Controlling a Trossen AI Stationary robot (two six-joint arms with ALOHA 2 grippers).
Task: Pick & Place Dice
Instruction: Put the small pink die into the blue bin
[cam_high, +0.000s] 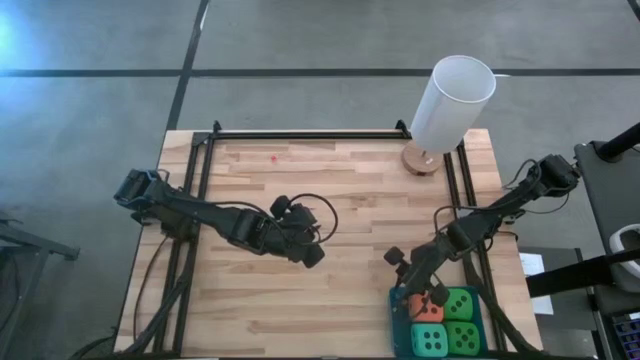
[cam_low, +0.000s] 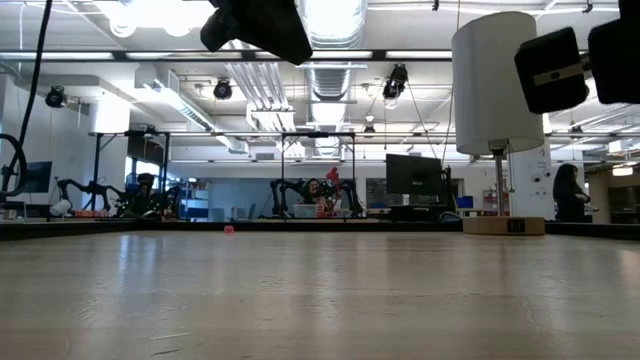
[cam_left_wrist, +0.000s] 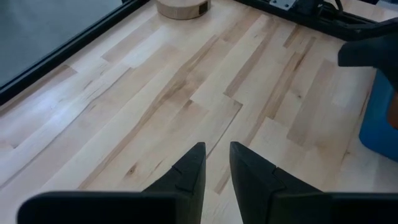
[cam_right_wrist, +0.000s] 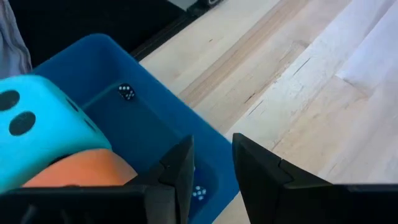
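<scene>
Four dice sit inside a blue bin (cam_high: 402, 322) at the table's near right corner: an orange-red one (cam_high: 420, 306), a bright green one (cam_high: 461, 303), a turquoise one (cam_high: 430, 340) and a second green one (cam_high: 464, 338). In the right wrist view the turquoise die (cam_right_wrist: 37, 127) lies against the orange-red die (cam_right_wrist: 84, 171). My right gripper (cam_high: 412, 285) (cam_right_wrist: 211, 140) hovers over the bin's far left corner, partly open and empty. My left gripper (cam_high: 312, 256) (cam_left_wrist: 216, 144) hangs over the middle of the table, open and empty.
A tall white cylinder (cam_high: 452, 100) on a round wooden base (cam_high: 422, 160) stands at the far right of the table. A small red speck (cam_high: 274, 157) lies near the far edge. Two tiny dark dice (cam_right_wrist: 126, 92) (cam_right_wrist: 199, 193) lie in the bin. Bare wood spreads between the arms.
</scene>
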